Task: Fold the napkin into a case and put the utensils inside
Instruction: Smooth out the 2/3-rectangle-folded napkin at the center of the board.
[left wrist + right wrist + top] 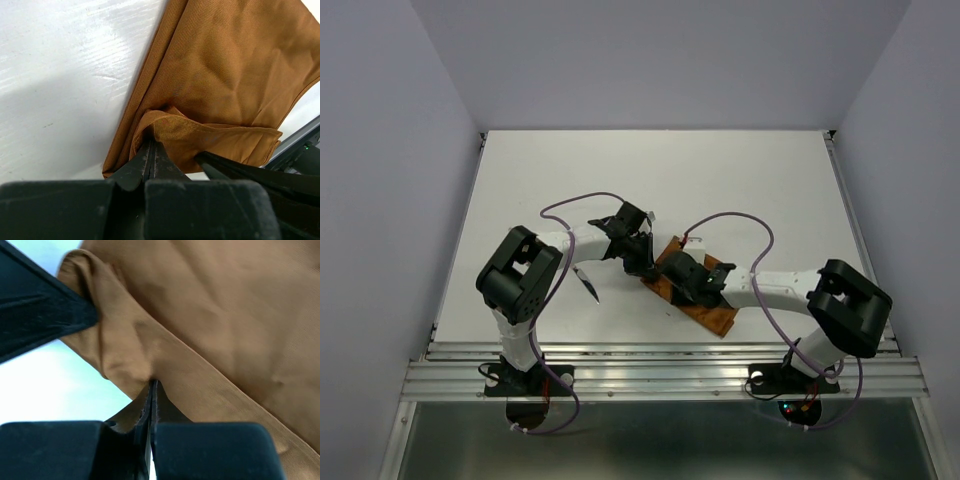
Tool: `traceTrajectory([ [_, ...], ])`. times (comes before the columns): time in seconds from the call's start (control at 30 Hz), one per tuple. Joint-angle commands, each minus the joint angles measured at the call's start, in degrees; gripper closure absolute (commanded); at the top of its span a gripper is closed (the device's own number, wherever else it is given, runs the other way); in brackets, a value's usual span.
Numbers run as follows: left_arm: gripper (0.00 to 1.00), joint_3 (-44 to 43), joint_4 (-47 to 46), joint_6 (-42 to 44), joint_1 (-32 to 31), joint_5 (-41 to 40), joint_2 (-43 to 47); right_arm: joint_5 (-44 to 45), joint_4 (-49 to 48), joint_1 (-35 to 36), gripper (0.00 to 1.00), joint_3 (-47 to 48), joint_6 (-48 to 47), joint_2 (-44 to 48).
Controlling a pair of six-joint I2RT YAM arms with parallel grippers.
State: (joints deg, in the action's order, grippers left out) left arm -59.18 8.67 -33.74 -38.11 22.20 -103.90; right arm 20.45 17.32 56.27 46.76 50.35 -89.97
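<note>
Centrally, the rust-orange napkin (pixel 716 316) lies folded into a long strip on the white surface (pixel 740 190), both sets of jaws meeting at one end of it. L gripper (pixel 151 150): jaws pressed together, pinching a puckered fold at the cloth's hem; a bunched pocket of fabric rises directly ahead of the tips, w/ the broad, creased body of the napkin spreading beyond and to the right of them. R gripper (pixel 152 386): jaws likewise closed tight, nipping the napkin's edge, a rolled lip of cloth just ahead-left of the tips & flat fabric running off ahead-right. The two grippers sit v. close: in the right wrist view the L gripper's dark finger (pixel 45 310) shows up and left of the R jaws, its tip pressed into the same bunched corner; in the left wrist view a dark finger (pixel 225 170) of the R gripper lies just right of the L jaws, against the cloth. Top view: one slender, dark-tipped utensil (pixel 590 287) lies on bare surface, apart from the napkin, off to the side of the L jaws. Purple cables (pixel 735 215) loop over each arm.
</note>
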Motion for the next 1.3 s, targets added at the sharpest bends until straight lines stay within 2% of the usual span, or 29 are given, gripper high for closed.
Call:
traceTrajectory([
  [0.0,1.00,0.7,5.4,2.2,-0.6,-1.5,2.0,0.0,1.5,-0.4,0.99,-1.9,0.6,4.8],
  [0.17,1.00,0.4,5.7,2.4,-0.6,-1.5,2.2,2.5,6.7,-0.4,0.99,-1.8,1.0,10.3],
  [0.53,1.00,0.1,5.5,2.9,-0.7,-1.7,1.8,0.2,11.4,-0.4,0.99,-17.3,10.3,19.9],
  [0.7,1.00,0.3,5.4,3.1,-0.6,-1.8,1.9,2.3,16.2,-0.4,0.99,-15.1,11.2,23.8],
  [0.83,1.00,0.2,5.4,2.9,-0.6,-2.0,2.1,7.5,19.6,-1.6,0.98,-12.9,9.7,28.2],
  [1.0,1.00,-0.1,5.5,2.9,-0.6,-2.2,1.3,7.6,19.1,-3.6,0.98,-14.3,8.9,25.6],
  [1.23,1.00,-1.4,6.4,3.1,-0.6,-3.9,1.6,2.2,15.2,-3.6,0.99,-14.6,9.4,18.6],
  [1.27,0.95,-1.7,6.7,3.1,-0.7,-4.3,1.7,1.5,14.5,-3.6,0.99,-15.3,9.7,18.3],
])
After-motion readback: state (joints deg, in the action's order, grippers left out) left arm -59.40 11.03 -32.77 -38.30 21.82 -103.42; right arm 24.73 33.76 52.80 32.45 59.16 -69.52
